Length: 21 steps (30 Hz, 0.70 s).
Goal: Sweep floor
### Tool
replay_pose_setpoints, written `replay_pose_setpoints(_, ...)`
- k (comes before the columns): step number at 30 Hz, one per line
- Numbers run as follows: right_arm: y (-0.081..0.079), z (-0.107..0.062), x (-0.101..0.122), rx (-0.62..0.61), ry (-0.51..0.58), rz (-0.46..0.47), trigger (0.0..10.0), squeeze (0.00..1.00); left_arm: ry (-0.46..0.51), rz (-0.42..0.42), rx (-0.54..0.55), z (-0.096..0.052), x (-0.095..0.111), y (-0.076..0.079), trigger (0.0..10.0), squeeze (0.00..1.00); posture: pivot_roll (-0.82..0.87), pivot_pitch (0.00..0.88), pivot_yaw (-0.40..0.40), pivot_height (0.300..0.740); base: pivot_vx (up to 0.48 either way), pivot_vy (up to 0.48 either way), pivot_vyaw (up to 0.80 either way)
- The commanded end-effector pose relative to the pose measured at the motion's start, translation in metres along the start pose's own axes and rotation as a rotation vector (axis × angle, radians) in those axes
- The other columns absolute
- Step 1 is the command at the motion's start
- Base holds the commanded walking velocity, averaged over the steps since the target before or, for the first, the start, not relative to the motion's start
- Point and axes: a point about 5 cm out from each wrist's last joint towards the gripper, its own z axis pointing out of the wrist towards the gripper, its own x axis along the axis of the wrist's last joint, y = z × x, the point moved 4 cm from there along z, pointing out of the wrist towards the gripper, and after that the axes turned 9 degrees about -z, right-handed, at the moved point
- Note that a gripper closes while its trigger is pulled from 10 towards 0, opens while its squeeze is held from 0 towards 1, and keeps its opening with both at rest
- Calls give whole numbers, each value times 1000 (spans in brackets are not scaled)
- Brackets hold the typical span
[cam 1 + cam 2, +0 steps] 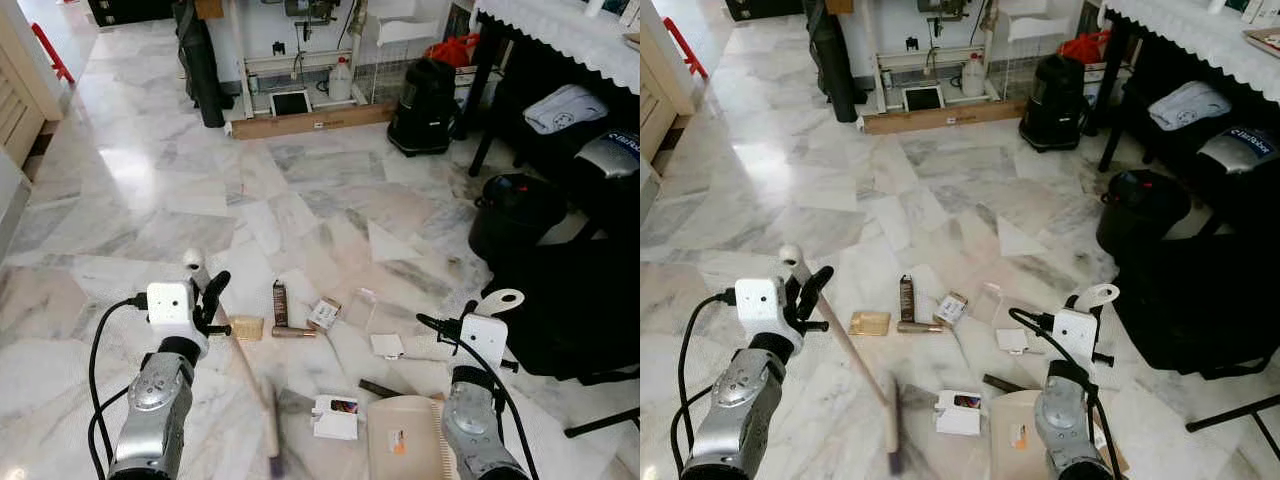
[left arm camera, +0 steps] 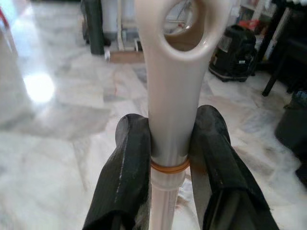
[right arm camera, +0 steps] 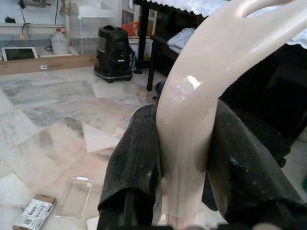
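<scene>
We grip broom (image 1: 250,372) in left gripper (image 2: 170,158), dustpan (image 1: 405,435) handle clenched in right gripper (image 3: 184,158). Litter (small boxes (image 1: 324,313), tubes) lies scattered on marble floor (image 1: 150,190) just ahead, between arms. Judging sweep barely begun; all litter left.

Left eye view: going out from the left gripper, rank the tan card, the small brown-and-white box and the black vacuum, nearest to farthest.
From the left gripper, shut on the broom handle:
1. Tan card, on the floor just to its right.
2. Small brown-and-white box, farther right, past the brown tubes.
3. Black vacuum, far ahead on the right by the table.
</scene>
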Motion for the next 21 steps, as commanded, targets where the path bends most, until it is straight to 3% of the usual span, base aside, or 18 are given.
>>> replay_pose_setpoints(1,-3,0,-1,7,-15,31,10000,0,11,-88,25,4,6,-7,10000,0,150,68,22,740,0,0,0)
replay_pose_setpoints(4,-4,0,-1,10,-17,32,10000,0,8,-121,32,6,6,-9,10000,0,151,70,20,740,0,0,0)
replay_pose_setpoints(21,-9,5,7,30,-3,40,10000,0,-33,-112,-49,4,2,-1,10000,0,143,74,17,740,0,0,0)
